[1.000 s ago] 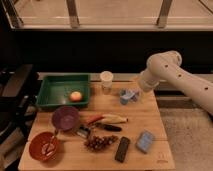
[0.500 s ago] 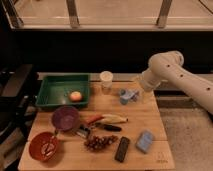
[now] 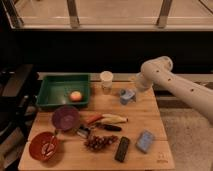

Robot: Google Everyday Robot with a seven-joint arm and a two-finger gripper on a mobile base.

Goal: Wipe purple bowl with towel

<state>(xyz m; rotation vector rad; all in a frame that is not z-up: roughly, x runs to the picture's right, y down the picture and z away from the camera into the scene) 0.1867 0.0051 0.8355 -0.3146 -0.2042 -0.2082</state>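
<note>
The purple bowl (image 3: 65, 118) sits on the wooden table (image 3: 142, 122) at the left, in front of the green tray. A small blue-grey towel (image 3: 126, 96) lies bunched at the back right of the table. My gripper (image 3: 132, 92) is at the end of the white arm, well above the table, up and to the right of the towel, not touching it. The arm reaches in from the right.
A green tray (image 3: 54, 99) holding an orange fruit (image 3: 75, 96) stands at the back left. A white cup (image 3: 106, 81), a banana (image 3: 115, 118), a carrot, a knife, grapes (image 3: 100, 142), a red bowl (image 3: 43, 146), a black remote (image 3: 121, 149) and a blue sponge (image 3: 145, 141) lie around.
</note>
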